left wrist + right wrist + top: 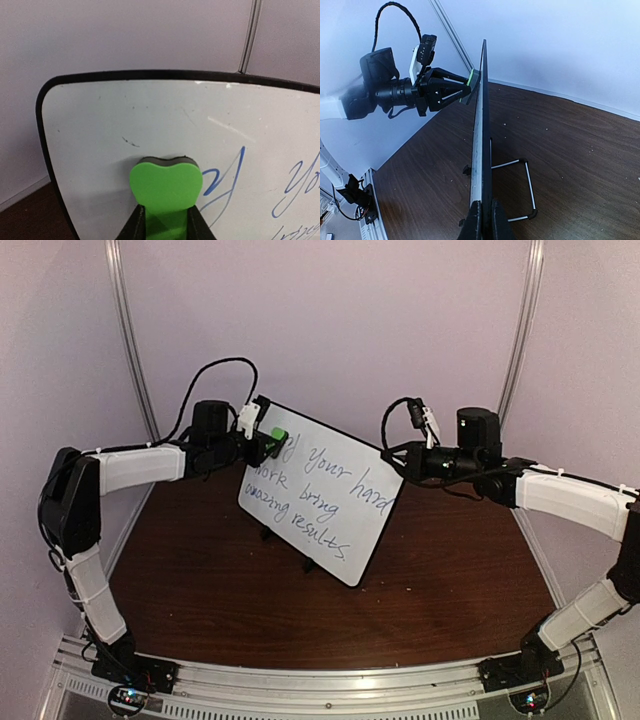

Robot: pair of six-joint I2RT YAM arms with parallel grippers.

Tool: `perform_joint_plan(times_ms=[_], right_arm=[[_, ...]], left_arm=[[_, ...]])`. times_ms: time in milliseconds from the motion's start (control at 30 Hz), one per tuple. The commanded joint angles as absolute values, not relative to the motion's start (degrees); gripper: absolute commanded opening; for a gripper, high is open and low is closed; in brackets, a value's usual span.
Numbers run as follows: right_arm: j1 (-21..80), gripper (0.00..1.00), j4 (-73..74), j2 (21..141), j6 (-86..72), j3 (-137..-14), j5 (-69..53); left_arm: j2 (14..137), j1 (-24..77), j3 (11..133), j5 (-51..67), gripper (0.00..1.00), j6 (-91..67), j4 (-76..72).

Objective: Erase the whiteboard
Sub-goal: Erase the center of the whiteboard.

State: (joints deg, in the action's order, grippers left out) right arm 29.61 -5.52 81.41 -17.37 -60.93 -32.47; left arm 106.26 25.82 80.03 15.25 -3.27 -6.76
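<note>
- Top external view: the whiteboard [320, 495] is seen propped up on edge near the middle of the brown table [450, 590], between the two arms, with its written face turned toward the camera.
- Blue handwriting [330, 490] is spread over most of that face. In the left wrist view the corner by the eraser is seen blank, apart from a few faint specks.
- The left gripper [268, 443] is closed narrowly on a green eraser [277, 434], which is pinched between both fingers.
- The eraser's dark pad is pressed against the board's face near its upper left corner, just beside the first blue stroke.
- The right gripper [392, 462] is clamped shut on the board's right-hand edge. In the right wrist view the thin black frame is seen gripped between the fingers.
- A wire stand [527, 185] is seen behind the board, resting on the table.
</note>
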Motion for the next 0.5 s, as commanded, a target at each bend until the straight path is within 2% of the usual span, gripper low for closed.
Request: perform_joint_plan(times_ms=[0,200,467], right_arm=[[32.5,0.0,-3.7,82.1,-10.9,-62.1,-43.5],[32.6,0.0,-3.8,82.6,-10.9,-62.3,-43.7],[32.5,0.0,-3.4,83.1,-11.0,-62.9,-43.8]], left_arm=[[105.1,26.5,73.9,16.6,0.17,-5.0,-5.2],[104.7,26.9,72.4,16.9,0.17,-4.9,-4.8],[106.2,27.3,80.5,18.7,0.17,-4.7,-3.4]])
